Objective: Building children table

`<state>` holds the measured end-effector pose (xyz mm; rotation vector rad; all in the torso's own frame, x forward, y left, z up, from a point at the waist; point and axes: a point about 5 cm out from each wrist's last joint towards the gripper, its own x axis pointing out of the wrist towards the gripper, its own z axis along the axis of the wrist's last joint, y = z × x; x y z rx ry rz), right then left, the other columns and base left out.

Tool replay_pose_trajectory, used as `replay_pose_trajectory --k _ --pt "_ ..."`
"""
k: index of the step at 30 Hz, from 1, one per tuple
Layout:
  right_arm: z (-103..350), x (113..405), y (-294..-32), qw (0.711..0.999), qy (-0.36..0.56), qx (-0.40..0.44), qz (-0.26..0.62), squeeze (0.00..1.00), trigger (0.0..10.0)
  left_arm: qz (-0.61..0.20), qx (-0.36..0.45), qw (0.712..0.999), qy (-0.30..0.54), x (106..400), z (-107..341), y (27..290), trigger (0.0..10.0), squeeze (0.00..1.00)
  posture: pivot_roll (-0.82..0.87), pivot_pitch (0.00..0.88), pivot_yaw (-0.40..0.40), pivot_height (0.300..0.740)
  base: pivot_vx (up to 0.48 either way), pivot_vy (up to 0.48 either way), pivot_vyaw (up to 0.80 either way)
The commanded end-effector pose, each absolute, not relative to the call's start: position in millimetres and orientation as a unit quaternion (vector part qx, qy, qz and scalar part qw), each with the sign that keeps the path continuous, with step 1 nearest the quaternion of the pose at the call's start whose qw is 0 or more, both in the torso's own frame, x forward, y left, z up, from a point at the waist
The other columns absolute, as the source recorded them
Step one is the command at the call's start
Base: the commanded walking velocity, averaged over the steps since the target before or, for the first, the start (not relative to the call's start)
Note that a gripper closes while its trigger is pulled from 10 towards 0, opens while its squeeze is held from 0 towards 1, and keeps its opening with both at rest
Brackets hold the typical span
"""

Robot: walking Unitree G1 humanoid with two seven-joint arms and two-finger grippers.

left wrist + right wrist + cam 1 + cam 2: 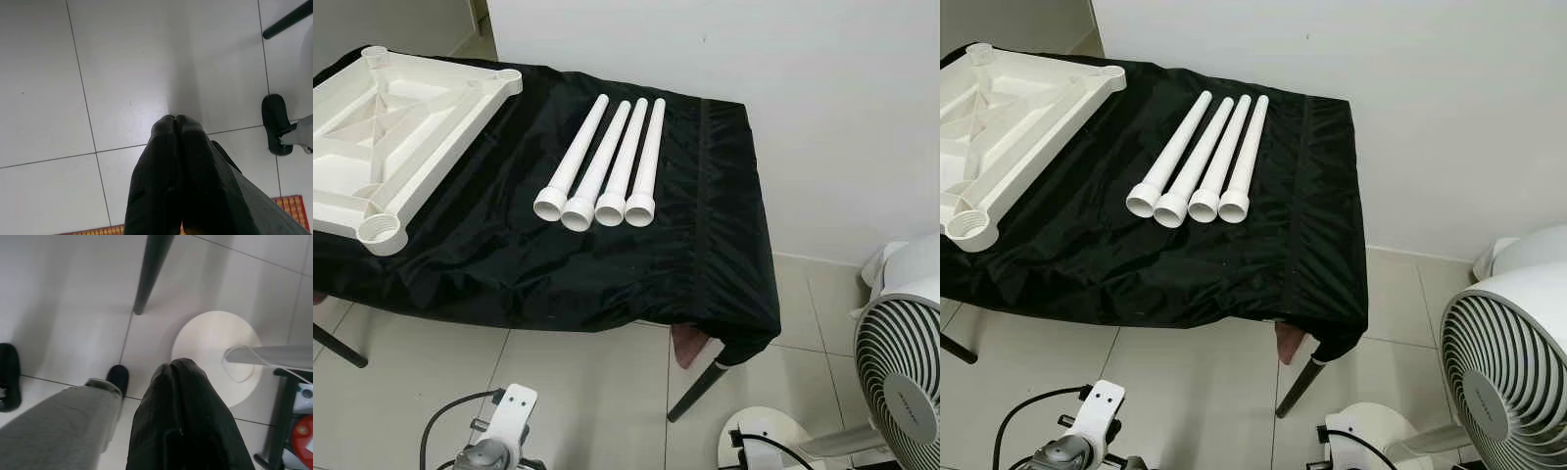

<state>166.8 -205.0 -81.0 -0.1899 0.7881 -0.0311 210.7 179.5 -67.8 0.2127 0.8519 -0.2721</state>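
Note:
A white plastic tabletop (pixel 396 137) lies upside down at the left end of a table draped in black cloth (pixel 636 264), its threaded corner sockets facing up. Several white tube legs (pixel 607 166) lie side by side in the middle of the cloth, wide ends toward me. My left gripper (pixel 174 122) hangs low, shut and empty, pointing at the tiled floor. My right gripper (pixel 171 366) is also shut and empty, hanging above the floor near a round white fan base (pixel 215 352).
A white standing fan (pixel 1513 372) stands on the floor at the right, close to the table's corner. The table's black leg (pixel 697 390) slants down at the near right corner. A white wall runs behind the table.

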Motion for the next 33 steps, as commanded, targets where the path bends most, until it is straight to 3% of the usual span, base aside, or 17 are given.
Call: replay_pose_trajectory --k 1,8,16,17,22,23,24,32,33 --pt "-85.8 158.9 -200.5 0.914 0.398 -0.069 -0.016 0.00 10.0 -0.141 0.110 0.889 0.422 204.6 -71.6 177.9 10.0 0.00 -0.03 0.061 -0.019 0.740 0.000 0.000 0.00" --pt "-85.7 158.3 -200.8 0.918 0.394 -0.032 -0.026 0.00 10.0 -0.138 0.081 0.889 0.429 202.3 -73.4 173.7 10.0 0.00 -0.03 0.006 -0.023 0.740 0.000 0.000 0.00" --pt "-85.6 159.7 -199.9 0.918 0.396 -0.016 -0.027 0.00 10.0 -0.117 0.062 0.896 0.425 208.0 -71.0 171.7 10.0 0.00 -0.03 0.000 -0.038 0.740 0.000 0.000 0.00" --pt "-85.9 160.2 -199.2 0.917 0.399 -0.006 -0.021 1.00 10.0 -0.115 0.042 0.900 0.419 210.1 -69.8 168.9 10.0 1.00 -0.03 0.000 -0.037 0.740 0.000 0.000 0.00" --pt "-86.2 159.2 -201.1 0.915 0.402 -0.001 -0.024 1.00 10.0 -0.122 0.043 0.899 0.419 208.7 -70.7 166.2 10.0 1.00 -0.02 0.000 -0.042 0.740 0.000 0.000 0.00" --pt "-86.5 158.9 -200.9 0.915 0.403 0.007 -0.022 0.00 10.0 -0.127 0.051 0.897 0.420 207.7 -71.2 165.3 10.0 1.00 -0.02 0.000 -0.045 0.740 0.000 0.000 0.00" --pt "-86.7 158.5 -200.8 0.914 0.405 0.003 -0.016 0.00 10.0 -0.130 0.062 0.896 0.420 207.3 -71.5 165.1 10.0 0.00 -0.02 0.000 -0.043 0.740 0.000 0.000 0.00" --pt "-87.5 156.5 -201.1 0.912 0.409 0.015 -0.014 0.00 10.0 -0.144 0.075 0.889 0.428 201.2 -74.9 164.1 10.0 0.00 -0.04 0.000 -0.041 0.740 0.000 0.000 0.00" --pt "-87.6 156.2 -201.1 0.913 0.408 0.016 -0.014 1.00 10.0 -0.145 0.066 0.890 0.428 200.5 -75.0 163.6 10.0 1.00 -0.04 0.000 -0.040 0.740 0.000 0.000 0.00"
